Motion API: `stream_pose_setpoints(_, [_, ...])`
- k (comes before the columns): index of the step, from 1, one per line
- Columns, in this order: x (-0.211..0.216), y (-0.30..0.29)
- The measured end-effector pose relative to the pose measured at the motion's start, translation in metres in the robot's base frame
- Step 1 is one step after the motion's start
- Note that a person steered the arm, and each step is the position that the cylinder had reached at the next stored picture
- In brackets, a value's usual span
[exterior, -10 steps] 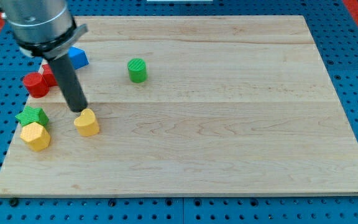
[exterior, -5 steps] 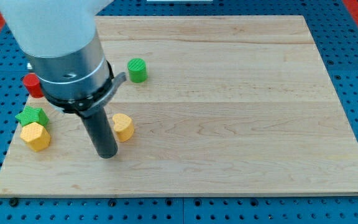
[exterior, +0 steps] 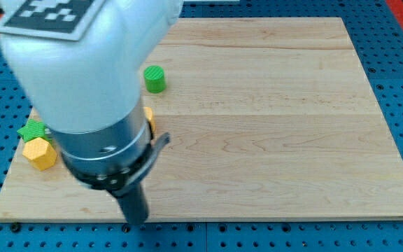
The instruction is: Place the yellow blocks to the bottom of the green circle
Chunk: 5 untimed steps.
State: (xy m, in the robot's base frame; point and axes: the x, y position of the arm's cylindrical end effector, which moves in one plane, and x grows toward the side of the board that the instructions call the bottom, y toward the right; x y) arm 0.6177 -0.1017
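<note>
The green circle (exterior: 155, 79) stands on the wooden board (exterior: 271, 126) at the upper left. One yellow block (exterior: 149, 118) lies below it, showing only as a sliver behind my arm. A second yellow block, a hexagon (exterior: 40, 153), sits at the board's left edge, touching a green star (exterior: 31, 130) above it. My tip (exterior: 137, 221) is at the board's bottom edge, well below the first yellow block and to the right of the hexagon, touching no block.
My arm's large body covers much of the board's left side and hides whatever lies behind it. The board rests on a blue perforated table (exterior: 397, 84).
My tip pushed one yellow block to the right and up, to below the green circle, then slid down to the board's bottom edge. The arm now hides the red and blue blocks.
</note>
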Motion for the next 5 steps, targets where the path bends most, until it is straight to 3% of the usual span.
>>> stream_pose_setpoints(1, [-0.006,-0.104])
stream_pose_setpoints(2, [-0.037,-0.173])
stream_pose_setpoints(3, [-0.075,-0.196])
stream_pose_setpoints(4, [-0.085,-0.193])
stream_pose_setpoints(5, [-0.087,-0.150])
